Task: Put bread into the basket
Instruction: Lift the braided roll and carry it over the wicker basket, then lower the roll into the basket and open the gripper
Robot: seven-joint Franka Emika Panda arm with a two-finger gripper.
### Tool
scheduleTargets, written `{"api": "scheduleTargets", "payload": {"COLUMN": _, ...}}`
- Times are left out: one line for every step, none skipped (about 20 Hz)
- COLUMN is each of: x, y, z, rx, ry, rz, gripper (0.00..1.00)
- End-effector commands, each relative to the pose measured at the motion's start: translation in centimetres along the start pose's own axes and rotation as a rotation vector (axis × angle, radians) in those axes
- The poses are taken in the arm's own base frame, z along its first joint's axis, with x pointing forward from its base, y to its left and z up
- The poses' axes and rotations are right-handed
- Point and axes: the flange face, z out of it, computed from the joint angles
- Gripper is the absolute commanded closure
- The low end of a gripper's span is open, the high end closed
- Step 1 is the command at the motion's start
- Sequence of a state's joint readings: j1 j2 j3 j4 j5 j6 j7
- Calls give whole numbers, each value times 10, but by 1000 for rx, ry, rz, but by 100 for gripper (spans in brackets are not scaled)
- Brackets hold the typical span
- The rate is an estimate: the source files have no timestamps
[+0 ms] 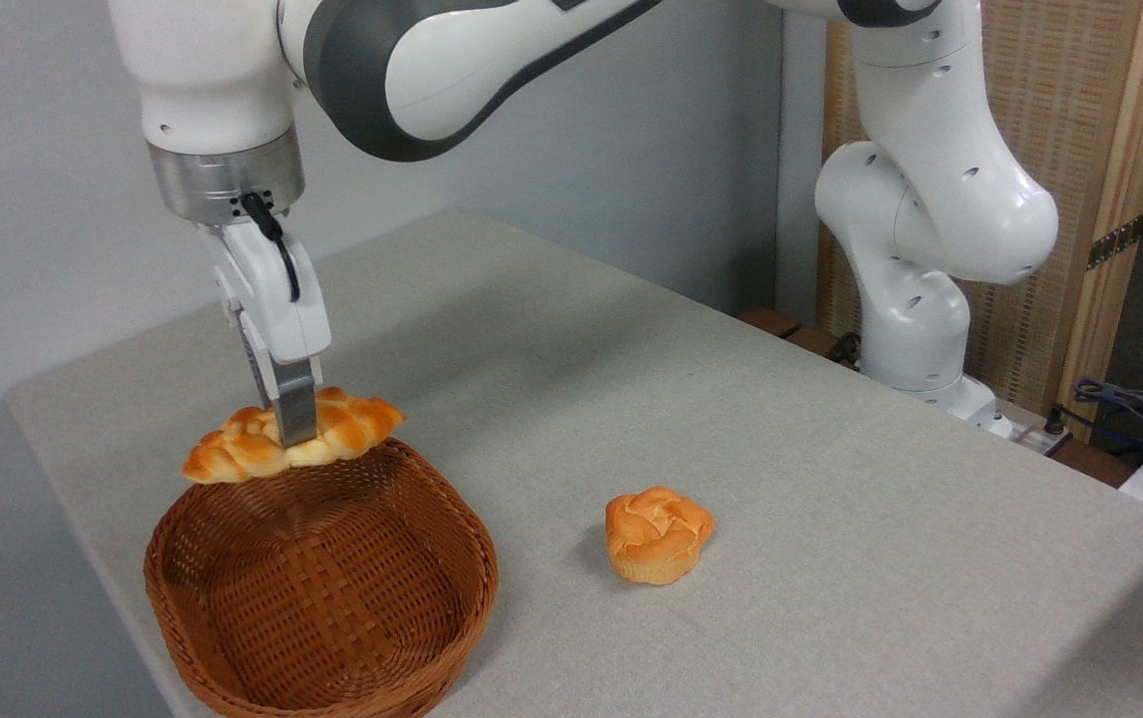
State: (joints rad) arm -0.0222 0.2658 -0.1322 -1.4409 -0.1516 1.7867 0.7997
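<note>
Golden braided bread (347, 427) clamped mid-length in claw (296, 431), held over far rim of wicker basket (232, 653); muffin-shaped bun (656, 534) apart.

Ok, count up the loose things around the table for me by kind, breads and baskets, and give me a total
Breads: 2, the golden-orange braided loaf held in the jaws over the basket's far rim, and the round orange muffin-shaped bun on the grey table.
Baskets: 1, the reddish-brown woven wicker basket, nothing in it.
Total: 3.
</note>
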Motion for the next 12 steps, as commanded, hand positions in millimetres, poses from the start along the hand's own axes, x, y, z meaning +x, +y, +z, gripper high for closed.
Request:
{"api": "scheduleTargets", "payload": {"x": 3, "y": 0, "z": 1, "rx": 9, "ry": 9, "rz": 39, "gripper": 0}}
{"api": "scheduleTargets", "payload": {"x": 3, "y": 0, "z": 1, "rx": 10, "ry": 10, "rz": 39, "gripper": 0}}
{"api": "scheduleTargets", "payload": {"x": 3, "y": 0, "z": 1, "rx": 10, "ry": 10, "rz": 39, "gripper": 0}}
{"api": "scheduleTargets", "payload": {"x": 3, "y": 0, "z": 1, "rx": 10, "ry": 10, "rz": 39, "gripper": 0}}
{"api": "scheduleTargets", "payload": {"x": 3, "y": 0, "z": 1, "rx": 10, "ry": 10, "rz": 39, "gripper": 0}}
{"api": "scheduleTargets", "payload": {"x": 2, "y": -1, "z": 0, "rx": 11, "ry": 12, "rz": 38, "gripper": 0}}
{"api": "scheduleTargets", "payload": {"x": 3, "y": 0, "z": 0, "rx": 10, "ry": 12, "rz": 38, "gripper": 0}}
{"api": "scheduleTargets", "payload": {"x": 3, "y": 0, "z": 0, "rx": 6, "ry": 17, "rz": 30, "gripper": 0}}
{"api": "scheduleTargets", "payload": {"x": 3, "y": 1, "z": -2, "rx": 6, "ry": 19, "rz": 24, "gripper": 0}}
{"api": "scheduleTargets", "payload": {"x": 3, "y": 2, "z": -4, "rx": 5, "ry": 20, "rz": 18, "gripper": 0}}
{"api": "scheduleTargets", "payload": {"x": 3, "y": 3, "z": -5, "rx": 6, "ry": 23, "rz": 6, "gripper": 0}}
{"api": "scheduleTargets", "payload": {"x": 3, "y": 3, "z": -8, "rx": 14, "ry": 19, "rz": -2, "gripper": 0}}
